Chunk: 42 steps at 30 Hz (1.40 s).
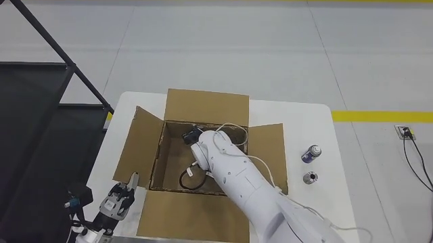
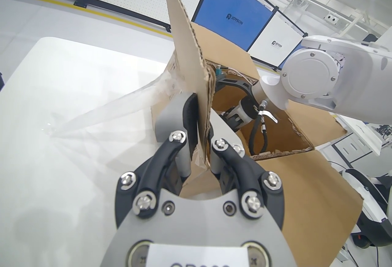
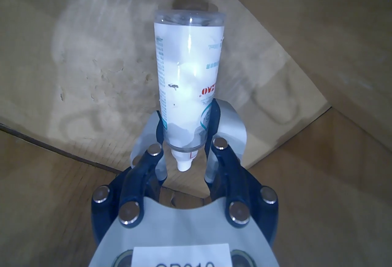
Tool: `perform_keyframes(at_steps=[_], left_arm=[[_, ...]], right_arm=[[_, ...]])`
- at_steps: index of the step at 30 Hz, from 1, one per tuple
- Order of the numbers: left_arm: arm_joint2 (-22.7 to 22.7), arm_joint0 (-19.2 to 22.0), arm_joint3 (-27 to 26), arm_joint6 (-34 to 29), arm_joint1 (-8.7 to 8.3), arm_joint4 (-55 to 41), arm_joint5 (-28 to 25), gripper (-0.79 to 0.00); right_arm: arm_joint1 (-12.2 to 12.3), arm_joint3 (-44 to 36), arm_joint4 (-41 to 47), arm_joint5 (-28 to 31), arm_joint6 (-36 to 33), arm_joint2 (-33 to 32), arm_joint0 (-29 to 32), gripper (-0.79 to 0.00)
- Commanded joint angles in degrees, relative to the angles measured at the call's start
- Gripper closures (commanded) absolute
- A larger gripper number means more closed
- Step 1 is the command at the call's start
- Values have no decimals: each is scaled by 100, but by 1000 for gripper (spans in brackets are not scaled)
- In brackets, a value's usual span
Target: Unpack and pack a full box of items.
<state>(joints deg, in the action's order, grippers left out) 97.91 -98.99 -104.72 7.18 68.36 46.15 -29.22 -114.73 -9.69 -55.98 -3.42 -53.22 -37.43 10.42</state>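
An open cardboard box [image 1: 207,105] stands on the white table [image 1: 314,206]. My right arm [image 1: 226,165] reaches down into it. Inside, my right gripper [image 3: 186,124] is shut on the neck end of a clear bottle [image 3: 188,72] with a white label; the bottle's base points at the cardboard floor [image 3: 92,50]. At the box's near left corner my left gripper [image 2: 199,115] [image 1: 128,187] is shut on the edge of the left flap [image 2: 186,44] [image 1: 139,145], which stands nearly upright between its fingers. Whether the bottle's base touches the cardboard is not clear.
A small blue-capped can [image 1: 311,153] and a small round metal piece [image 1: 310,177] stand on the table right of the box. A black cable [image 2: 260,139] hangs into the box. A black frame [image 1: 40,80] stands left of the table.
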Motion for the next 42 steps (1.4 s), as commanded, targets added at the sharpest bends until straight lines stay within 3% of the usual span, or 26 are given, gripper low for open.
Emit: perform_keyframes(at_steps=[1, 11, 20, 25, 33, 42], left_arm=[[-19, -4, -7, 16, 6, 12, 68, 0], [-260, 259, 101, -132, 33, 107, 429, 0], [-430, 560, 223, -333, 53, 35, 704, 0], [-484, 632, 245, -298, 70, -37, 860, 0], [-490, 671, 347, -4, 104, -176, 1089, 0], [-468, 732, 416, 166, 134, -271, 1321, 0]], right_arm=[[-2, -39, 1, 56, 42, -7, -1, 0], [-14, -393, -86, -17, 252, -22, 44, 0], [47, -1008, -360, -843, 466, -37, 297, 0], [220, -1681, -618, -1260, 546, -134, 620, 0], [769, -3601, -1441, -1522, 467, -596, 1568, 0], [1430, -6772, -2726, -836, 328, -1446, 3462, 0]])
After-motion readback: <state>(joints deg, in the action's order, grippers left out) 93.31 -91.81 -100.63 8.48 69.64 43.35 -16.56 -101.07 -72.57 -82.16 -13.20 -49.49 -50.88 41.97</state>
